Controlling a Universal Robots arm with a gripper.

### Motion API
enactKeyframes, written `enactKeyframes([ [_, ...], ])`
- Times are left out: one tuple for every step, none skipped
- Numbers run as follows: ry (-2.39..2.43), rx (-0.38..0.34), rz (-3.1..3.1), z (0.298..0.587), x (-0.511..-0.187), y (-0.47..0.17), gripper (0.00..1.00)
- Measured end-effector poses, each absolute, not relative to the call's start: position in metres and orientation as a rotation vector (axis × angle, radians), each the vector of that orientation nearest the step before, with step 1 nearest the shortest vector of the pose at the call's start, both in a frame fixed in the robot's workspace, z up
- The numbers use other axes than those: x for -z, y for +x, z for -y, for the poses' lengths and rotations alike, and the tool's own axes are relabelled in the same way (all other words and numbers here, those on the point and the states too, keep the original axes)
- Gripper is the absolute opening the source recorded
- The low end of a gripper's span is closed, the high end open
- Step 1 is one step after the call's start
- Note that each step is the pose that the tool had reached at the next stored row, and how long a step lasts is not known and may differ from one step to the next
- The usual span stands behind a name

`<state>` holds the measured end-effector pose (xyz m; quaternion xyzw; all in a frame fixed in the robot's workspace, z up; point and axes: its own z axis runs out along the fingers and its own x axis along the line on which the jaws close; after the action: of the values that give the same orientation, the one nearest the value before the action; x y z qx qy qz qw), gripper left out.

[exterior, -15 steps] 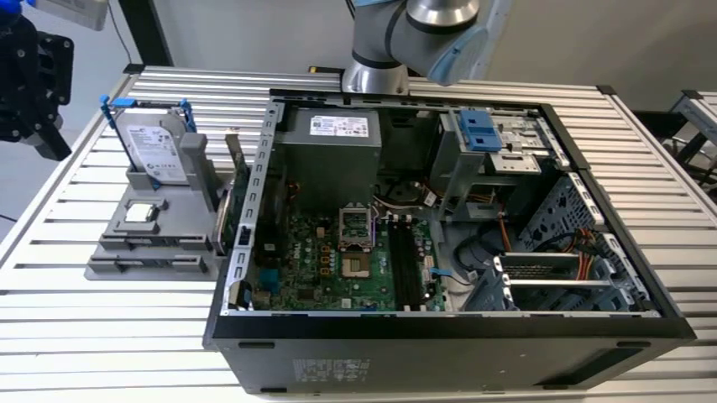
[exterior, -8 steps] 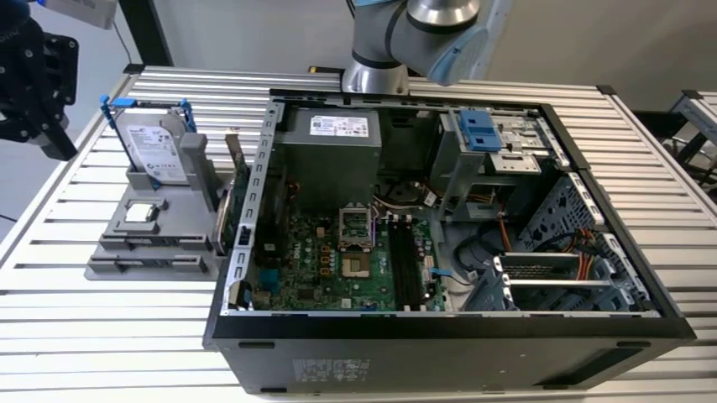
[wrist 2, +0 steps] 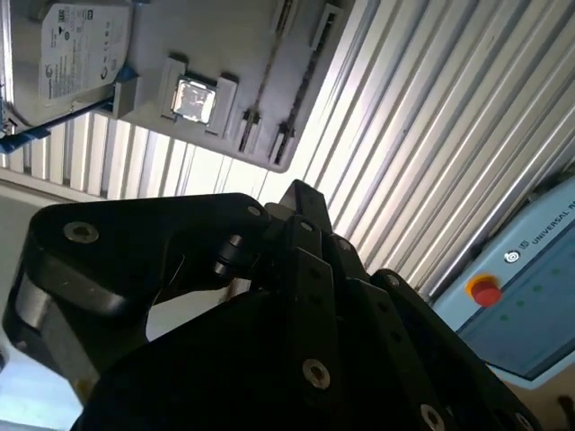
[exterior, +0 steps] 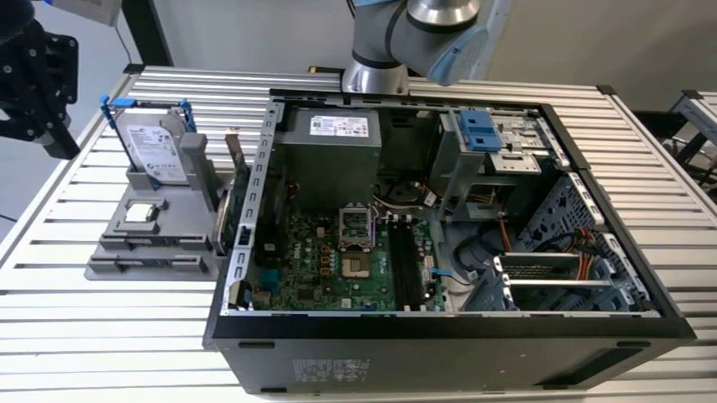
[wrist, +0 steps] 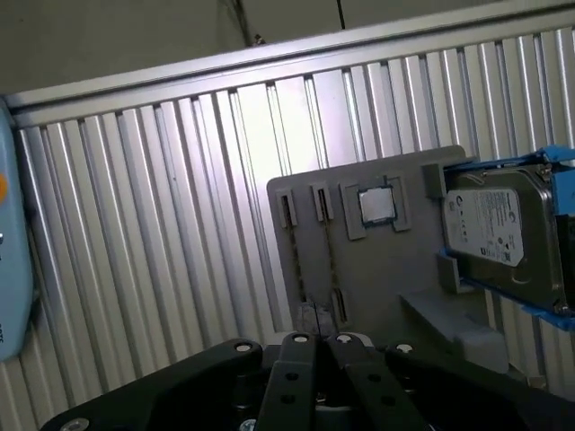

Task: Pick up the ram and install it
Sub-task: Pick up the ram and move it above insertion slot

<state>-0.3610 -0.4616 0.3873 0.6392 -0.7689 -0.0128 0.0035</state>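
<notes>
My black gripper [exterior: 56,144] hangs above the table's far corner on the exterior view's left, up and away from the grey parts holder [exterior: 123,227]. Its fingers [wrist: 296,355] meet at the tips with nothing between them, so it is shut and empty. In both wrist views two thin dark lines show in the holder's long slots; these are only the slot openings, with no ram in them. The open computer case [exterior: 448,327] lies on the exterior view's right, its long black motherboard slots [exterior: 404,262] bare.
On the holder rest a silver hard drive in a blue frame [exterior: 151,147] and a square processor chip [exterior: 140,211]. A thin green board [exterior: 237,168] stands between holder and case. A pale blue control pendant with a red button [wrist 2: 490,292] lies beyond the slatted table's edge.
</notes>
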Motion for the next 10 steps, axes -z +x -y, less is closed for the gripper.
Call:
enactKeyframes([
  [2.013, 0.040, 2.403, 0.4615, -0.3873, -0.3609, 0.00],
  [2.023, 0.039, 2.394, 0.4615, -0.3873, -0.3609, 0.00],
  [2.036, 0.039, 2.384, 0.4614, -0.3873, -0.3609, 0.00],
  [2.050, 0.038, 2.372, 0.4614, -0.3872, -0.3609, 0.00],
  [2.066, 0.035, 2.361, 0.4614, -0.3872, -0.3609, 0.00],
  [2.083, 0.032, 2.348, 0.4613, -0.3873, -0.3609, 0.00],
  [2.101, 0.029, 2.336, 0.4613, -0.3872, -0.3609, 0.00],
  [2.119, 0.026, 2.323, 0.4614, -0.3870, -0.3608, 0.00],
  [2.135, 0.025, 2.310, 0.4614, -0.3868, -0.3609, 0.00],
  [2.151, 0.026, 2.297, 0.4613, -0.3868, -0.3609, 0.00],
])
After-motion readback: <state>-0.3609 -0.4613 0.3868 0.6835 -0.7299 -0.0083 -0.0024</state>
